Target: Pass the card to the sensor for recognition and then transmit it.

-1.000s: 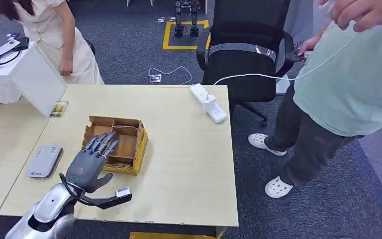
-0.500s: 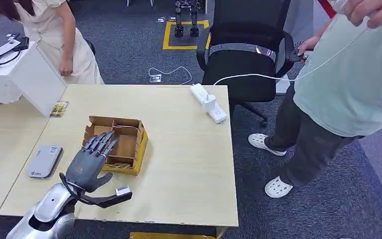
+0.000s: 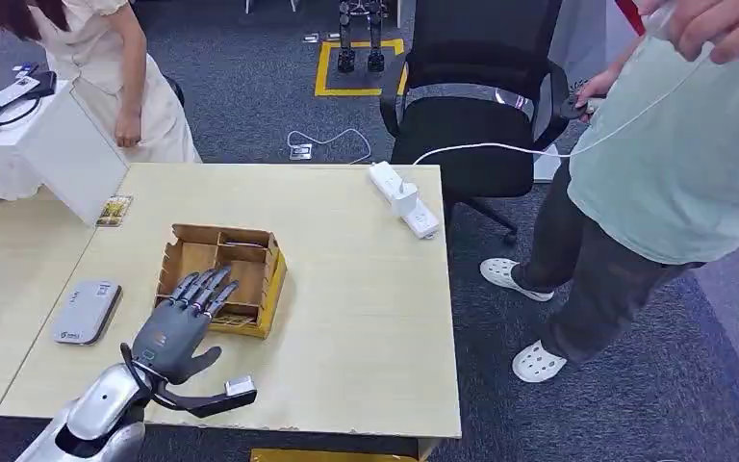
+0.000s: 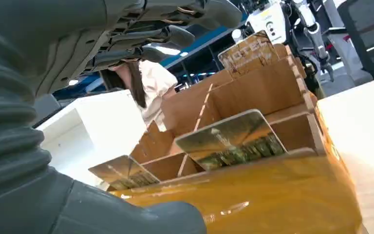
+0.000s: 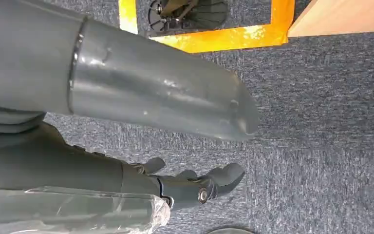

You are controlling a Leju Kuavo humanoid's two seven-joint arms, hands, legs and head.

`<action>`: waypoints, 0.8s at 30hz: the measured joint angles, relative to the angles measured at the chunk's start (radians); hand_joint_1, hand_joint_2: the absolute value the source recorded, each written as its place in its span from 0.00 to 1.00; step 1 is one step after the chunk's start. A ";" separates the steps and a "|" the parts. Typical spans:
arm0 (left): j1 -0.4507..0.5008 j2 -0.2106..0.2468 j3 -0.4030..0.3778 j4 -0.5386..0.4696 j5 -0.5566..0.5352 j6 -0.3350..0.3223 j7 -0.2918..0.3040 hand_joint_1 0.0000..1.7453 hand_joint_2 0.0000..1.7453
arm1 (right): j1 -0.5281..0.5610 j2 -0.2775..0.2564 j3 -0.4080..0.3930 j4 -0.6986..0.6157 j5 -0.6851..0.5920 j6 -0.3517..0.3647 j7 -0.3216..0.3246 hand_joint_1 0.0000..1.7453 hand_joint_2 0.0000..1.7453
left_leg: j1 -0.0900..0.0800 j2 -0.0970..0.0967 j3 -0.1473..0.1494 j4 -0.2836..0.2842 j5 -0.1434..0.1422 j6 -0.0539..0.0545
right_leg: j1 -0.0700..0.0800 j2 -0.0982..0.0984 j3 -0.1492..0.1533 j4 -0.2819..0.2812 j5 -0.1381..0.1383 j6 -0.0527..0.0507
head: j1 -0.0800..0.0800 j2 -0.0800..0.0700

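1. The left hand [image 3: 181, 325] is dark grey, with a ribbed grey cover at the wrist. It hangs over the near edge of the box [image 3: 269, 279] with its fingers [image 3: 214, 289] spread apart and stretched forward, and it holds nothing.
2. The box is brown corrugated cardboard with a glossy yellow outer wall. Thin cardboard dividers split it into small compartments.
3. In the left wrist view, a card [image 4: 231, 141] leans tilted in the near compartment. It is a flat rectangle with rounded corners and a printed picture on its face. A second card [image 4: 121, 171] leans in a neighbouring compartment, and a third [image 4: 243, 51] stands at the far side of the box.
4. The sensor [image 3: 86, 311] is a flat grey slab with rounded corners. It lies on the table [image 3: 366, 318], well apart from the box, on the robot's left.
5. The table top is pale, matt wood grain. A white power strip [image 3: 402, 200] lies at its far edge, with a thin white cable running off it.
6. The right hand [image 5: 185, 187] hangs over the dark speckled carpet [image 5: 316, 126]. Its fingers are open and stretched out.
7. A person in a pale green shirt [image 3: 674, 164] stands to the right of the table, beside a black office chair [image 3: 476, 106].
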 joint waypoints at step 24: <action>0.008 -0.029 -0.006 0.030 -0.111 0.010 0.085 0.84 1.00 | 0.000 0.006 -0.043 -0.005 0.021 0.016 -0.019 0.00 0.00 | 0.000 0.000 0.000 0.000 0.000 0.000 | 0.000 0.000 0.000 0.000 0.000 0.000 | 0.000 0.000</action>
